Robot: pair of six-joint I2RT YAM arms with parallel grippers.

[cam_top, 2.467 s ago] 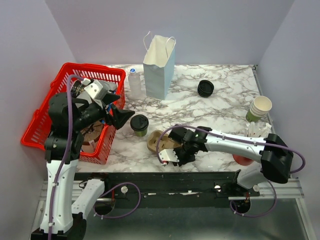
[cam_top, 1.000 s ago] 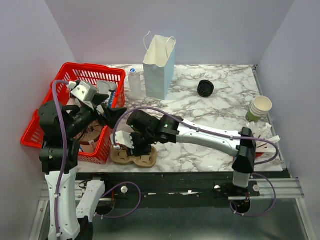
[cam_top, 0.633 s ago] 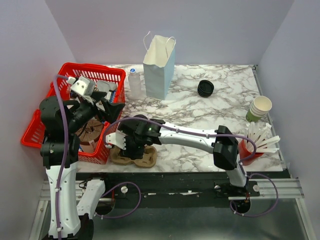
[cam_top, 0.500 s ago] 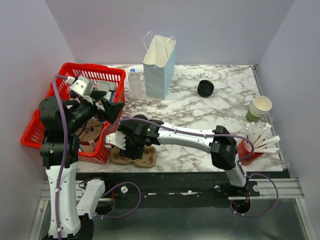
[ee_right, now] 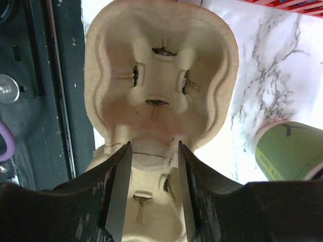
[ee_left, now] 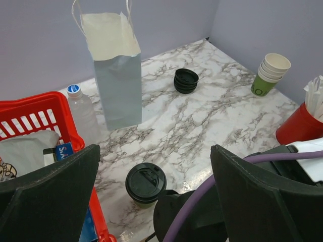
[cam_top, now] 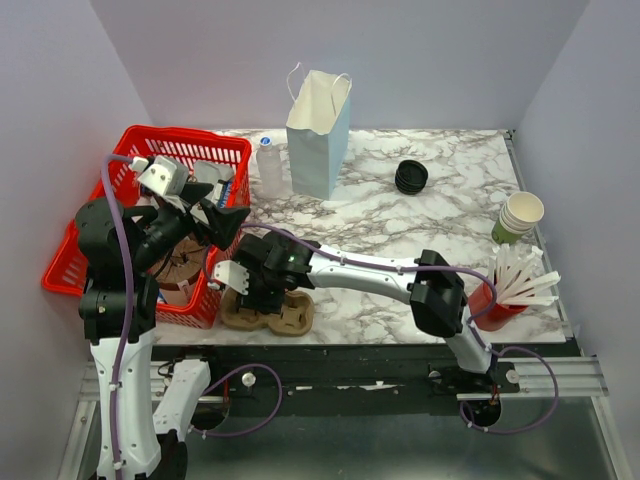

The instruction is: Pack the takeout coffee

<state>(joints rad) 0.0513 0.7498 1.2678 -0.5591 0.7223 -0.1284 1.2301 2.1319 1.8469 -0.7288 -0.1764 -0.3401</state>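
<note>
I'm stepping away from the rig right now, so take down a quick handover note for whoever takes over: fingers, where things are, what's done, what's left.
Left gripper: fingers wide open, empty, hovering above the table beside the red basket.
Right gripper: fingers part open over the middle ridge of the pulp carrier at the table's near edge.
Takeout coffee: lidded, upright on the table beside the carrier, not in it.
Paper bag: upright, open, at the back.
Done: lid on. Left: seat the cup in the carrier, likely then bag it.
</note>
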